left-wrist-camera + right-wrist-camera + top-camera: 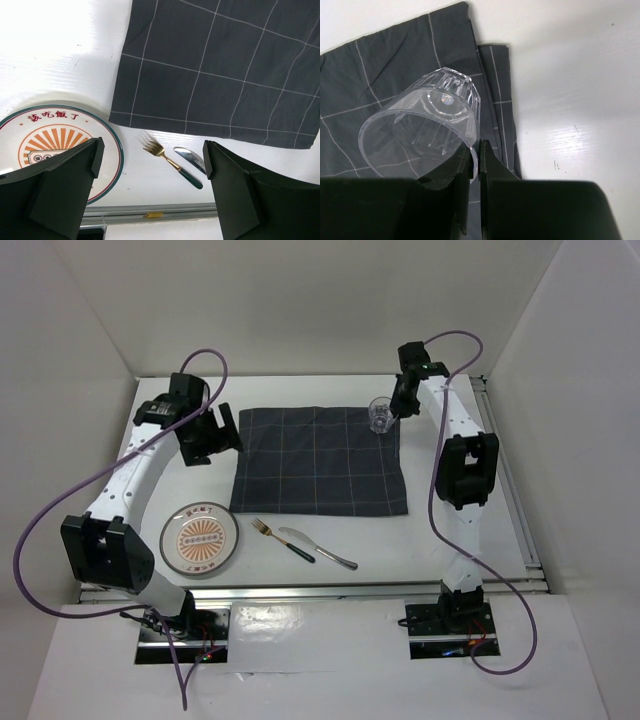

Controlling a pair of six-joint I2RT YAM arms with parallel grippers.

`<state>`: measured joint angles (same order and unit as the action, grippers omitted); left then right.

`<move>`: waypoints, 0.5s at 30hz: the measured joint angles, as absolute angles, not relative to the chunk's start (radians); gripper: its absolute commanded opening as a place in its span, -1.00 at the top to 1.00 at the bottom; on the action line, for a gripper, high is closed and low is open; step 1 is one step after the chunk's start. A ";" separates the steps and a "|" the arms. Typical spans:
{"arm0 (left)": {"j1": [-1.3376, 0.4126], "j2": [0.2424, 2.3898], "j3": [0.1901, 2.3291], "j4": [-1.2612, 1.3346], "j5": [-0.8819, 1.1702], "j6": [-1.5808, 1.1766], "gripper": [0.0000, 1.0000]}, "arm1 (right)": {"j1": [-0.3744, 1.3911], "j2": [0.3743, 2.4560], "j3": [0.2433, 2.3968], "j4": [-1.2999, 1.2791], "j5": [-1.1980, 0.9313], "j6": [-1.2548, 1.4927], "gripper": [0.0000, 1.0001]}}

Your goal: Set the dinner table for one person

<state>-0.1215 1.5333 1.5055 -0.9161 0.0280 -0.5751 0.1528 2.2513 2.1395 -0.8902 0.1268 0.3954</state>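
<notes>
- The counter [400, 540] is the big white surface everything sits on, walled in white. It looks hard, flat and smooth, so I'd expect things to slide on it easily. It is fixed in place, not something to grip, only to set things on.
- A dark grey grid-lined cloth [318, 460] lies flat in the middle. It looks soft and limp, and I'd pinch it at a corner.
- The round printed plate [199, 538] sits near the front left, just off the cloth's corner. It is probably stiff and breakable, best taken by the rim.
- The left end effector [150, 155] hangs above the cloth's left edge, fingers spread wide and holding nothing.
- The right end effector [479, 150] is clamped on the wall of a clear glass tumbler [422, 125], one finger inside the rim and one outside, over the cloth's far right corner. I can't tell whether its base is touching the cloth. It looks light, slick and fragile.
- A knife [318, 548] and a gold-headed fork [280, 538] lie side by side on the bare counter in front of the cloth. They are thin and rigid, and are best gripped across the handles.
</notes>
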 measured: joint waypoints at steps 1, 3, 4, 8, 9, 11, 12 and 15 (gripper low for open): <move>-0.121 1.533 1.503 -0.917 0.023 -0.575 -1.00 | 0.147 2.257 2.141 -0.889 0.119 0.395 1.00; -0.121 1.533 1.498 -0.920 0.018 -0.575 -1.00 | 0.143 2.267 2.143 -0.884 0.115 0.395 1.00; -0.121 1.533 1.494 -0.922 0.015 -0.575 -1.00 | 0.142 2.273 2.143 -0.883 0.113 0.394 1.00; -0.121 1.528 1.475 -0.934 -0.025 -0.583 -0.98 | 0.143 2.296 2.143 -0.879 0.101 0.394 0.76; -0.121 1.523 1.467 -0.939 -0.039 -0.585 -0.98 | 0.144 2.300 2.143 -0.879 0.101 0.394 0.56; -0.120 1.510 1.444 -0.954 -0.068 -0.601 -0.98 | 0.144 2.305 2.143 -0.876 0.099 0.395 0.07; -0.118 1.504 1.434 -0.964 -0.081 -0.607 -0.98 | 0.144 2.305 2.143 -0.874 0.097 0.392 -0.39; -0.104 1.481 1.405 -0.986 -0.107 -0.618 -0.98 | 0.144 2.305 2.143 -0.869 0.096 0.382 -0.97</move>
<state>-0.1043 1.4807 1.4052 -0.9863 -0.1066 -0.6178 0.1436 2.3047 2.1429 -0.8688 0.0959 0.3824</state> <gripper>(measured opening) 0.991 0.831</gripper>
